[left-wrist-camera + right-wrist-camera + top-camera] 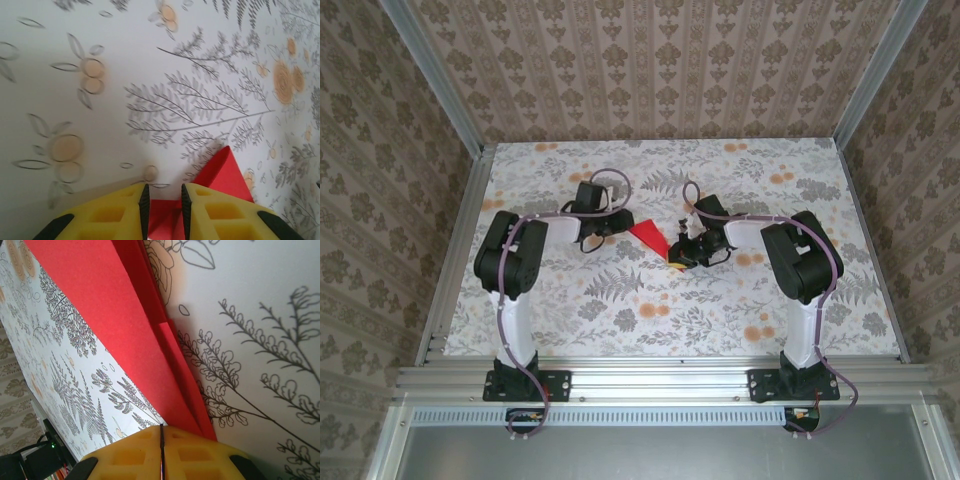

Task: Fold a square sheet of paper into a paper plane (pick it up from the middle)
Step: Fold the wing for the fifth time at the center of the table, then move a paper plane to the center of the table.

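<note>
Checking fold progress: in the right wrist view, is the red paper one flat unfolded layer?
No, the red paper shows several overlapping layers with stepped folded edges along its right side.

Left gripper (pixel 164 215), jaws slightly apart, around red paper plane (pixel 222 175)

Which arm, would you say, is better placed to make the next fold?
Probably left: the left gripper is open over the red paper, free to move; the right gripper is shut, apparently holding it.

Table (pixel 620 310): pale floral-print cover, grey ferns, orange blooms. Folded red paper (pixel 645 236) lies near its centre.
</note>
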